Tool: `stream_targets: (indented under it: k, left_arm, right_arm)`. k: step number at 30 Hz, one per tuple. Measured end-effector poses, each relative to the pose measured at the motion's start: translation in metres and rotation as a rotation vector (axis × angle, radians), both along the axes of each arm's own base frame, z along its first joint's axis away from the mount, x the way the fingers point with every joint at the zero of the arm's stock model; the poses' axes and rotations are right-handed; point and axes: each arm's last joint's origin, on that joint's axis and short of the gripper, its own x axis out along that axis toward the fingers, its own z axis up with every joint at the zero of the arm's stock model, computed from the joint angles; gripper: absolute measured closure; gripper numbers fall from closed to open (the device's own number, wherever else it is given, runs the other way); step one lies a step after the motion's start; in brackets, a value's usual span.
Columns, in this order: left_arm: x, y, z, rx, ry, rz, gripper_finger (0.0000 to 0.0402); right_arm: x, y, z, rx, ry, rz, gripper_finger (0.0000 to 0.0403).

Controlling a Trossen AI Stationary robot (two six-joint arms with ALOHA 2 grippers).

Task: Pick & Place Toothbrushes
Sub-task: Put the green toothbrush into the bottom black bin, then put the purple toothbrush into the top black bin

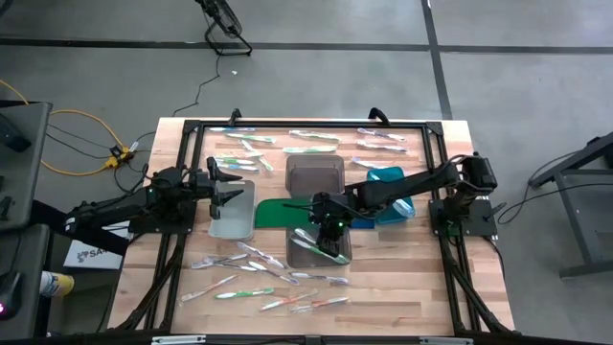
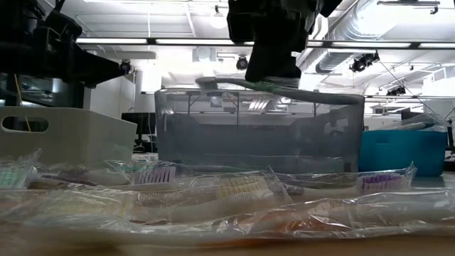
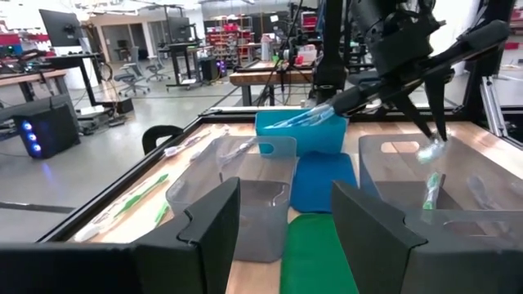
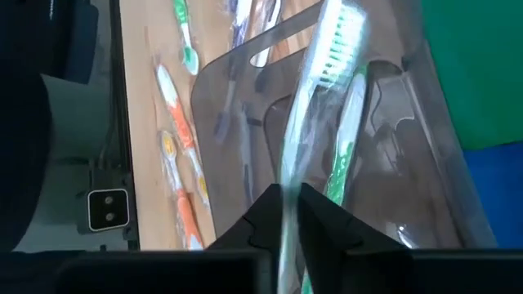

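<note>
Over the near grey bin (image 1: 321, 244), my right gripper (image 4: 288, 214) pinches the handle of a wrapped green-and-white toothbrush (image 4: 315, 106) between narrow fingers, its bristled head angled above the bin's open top. A second green toothbrush (image 4: 345, 139) already lies inside that bin. More wrapped toothbrushes (image 1: 259, 278) lie scattered on the wooden table (image 1: 479, 297) just in front of the bin, and others (image 1: 316, 142) beyond the far grey bin (image 1: 314, 174). A green mat (image 1: 278, 213) sits beside the near bin, with the teal bin (image 1: 391, 196) off to the right. My left gripper (image 1: 228, 182) hangs with fingers half open, holding nothing, above the light grey bin (image 1: 233, 216).
</note>
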Motion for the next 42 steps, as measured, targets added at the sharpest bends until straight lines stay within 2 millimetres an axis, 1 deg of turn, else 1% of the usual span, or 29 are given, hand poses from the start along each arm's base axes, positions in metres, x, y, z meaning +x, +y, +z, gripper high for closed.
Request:
stream_targets:
  k: [5,8,10,13,15,20,25,29,33,35,38,40,42]
  left_arm:
    - [0.000,-0.001,0.002,0.012,0.004,-0.021,0.0215]
    - [-0.002,-0.001,0.007,0.061,0.000,-0.022,0.0215]
    - [-0.003,-0.002,0.013,0.088,-0.017,-0.020,0.0215]
    - [-0.004,-0.002,0.018,0.090,-0.031,-0.019,0.0215]
    - [-0.005,-0.002,0.020,0.090,-0.037,-0.018,0.0215]
    - [-0.006,-0.002,0.026,0.094,-0.047,-0.015,0.0215]
    - [-0.006,-0.002,0.028,0.094,-0.052,-0.012,0.0215]
    - [-0.006,-0.002,0.028,0.093,-0.051,-0.012,0.0215]
    - [-0.006,-0.002,0.028,0.093,-0.051,-0.012,0.0215]
    - [-0.006,-0.002,0.028,0.093,-0.052,-0.012,0.0215]
    - [-0.006,-0.002,0.027,0.089,-0.038,-0.013,0.0215]
    - [-0.006,-0.002,0.024,0.087,-0.014,-0.013,0.0215]
    - [-0.006,-0.002,0.022,0.080,0.011,-0.014,0.0215]
  right_arm:
    - [0.000,0.000,0.001,-0.002,-0.003,-0.004,0.0307]
    - [-0.001,0.000,0.003,0.002,-0.011,-0.001,0.0275]
    - [-0.002,0.000,0.006,0.002,-0.013,-0.002,0.0260]
    - [-0.006,-0.002,0.013,0.006,-0.025,-0.014,0.0248]
    - [-0.009,-0.005,0.018,0.020,-0.009,-0.052,0.0247]
    - [-0.020,-0.019,0.040,0.057,-0.023,-0.147,0.0258]
    - [-0.033,-0.035,0.061,0.030,-0.070,-0.232,0.0272]
    - [-0.045,-0.053,0.075,-0.023,-0.095,-0.325,0.0280]
    - [-0.064,-0.075,0.085,-0.090,-0.057,-0.465,0.0286]
    - [-0.076,-0.088,0.088,-0.120,-0.014,-0.535,0.0286]
    - [-0.091,-0.109,0.087,-0.178,0.079,-0.616,0.0283]
    - [-0.101,-0.121,0.083,-0.240,0.160,-0.608,0.0281]
    - [-0.109,-0.132,0.078,-0.311,0.232,-0.559,0.0278]
